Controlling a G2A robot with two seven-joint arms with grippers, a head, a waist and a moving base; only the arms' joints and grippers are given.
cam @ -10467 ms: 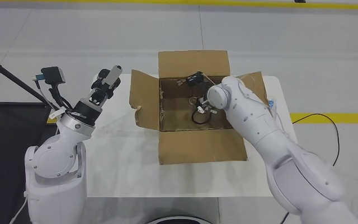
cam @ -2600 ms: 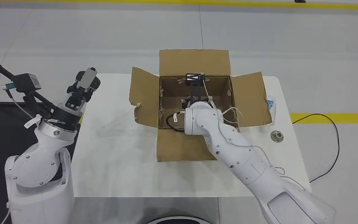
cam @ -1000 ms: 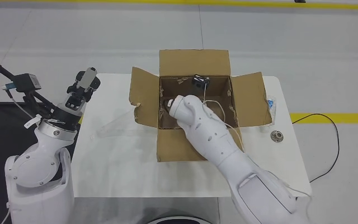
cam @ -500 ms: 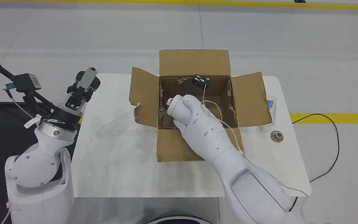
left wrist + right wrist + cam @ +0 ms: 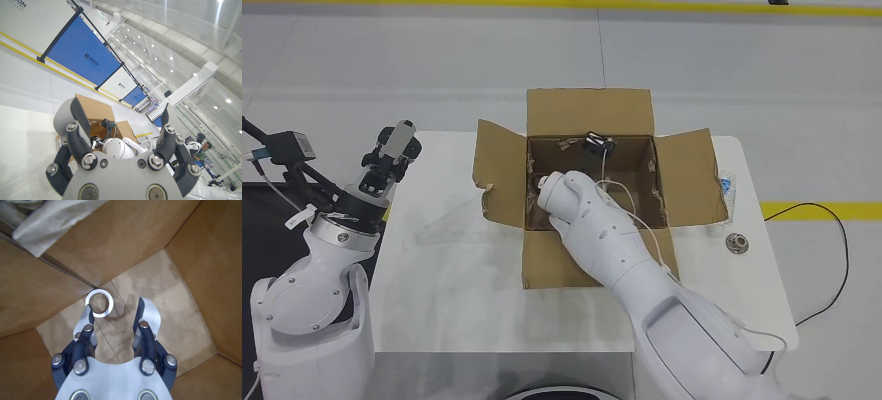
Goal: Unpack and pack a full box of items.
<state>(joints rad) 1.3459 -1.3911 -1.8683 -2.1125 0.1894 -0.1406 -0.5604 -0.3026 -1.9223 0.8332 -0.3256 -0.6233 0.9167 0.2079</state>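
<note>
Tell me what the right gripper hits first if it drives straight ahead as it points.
The right gripper would probably meet the box floor first; one fingertip overlaps the metal ring, so it may touch that, depth unclear.

Top view looks down on desk (image 5: 462, 290) and box (image 5: 587, 112); left wrist faces that box from afar, right wrist close inside it.

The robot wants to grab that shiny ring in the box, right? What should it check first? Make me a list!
1. Right hand open: ok.
2. Ring lying flat on the box floor: ok.
3. Ring centred between the fingers: not ok, it sits by one fingertip, in the corner.
4. Room for a finger between ring and box wall: cannot tell.
5. Left hand clear of the box: ok, open, off to the side.
</note>
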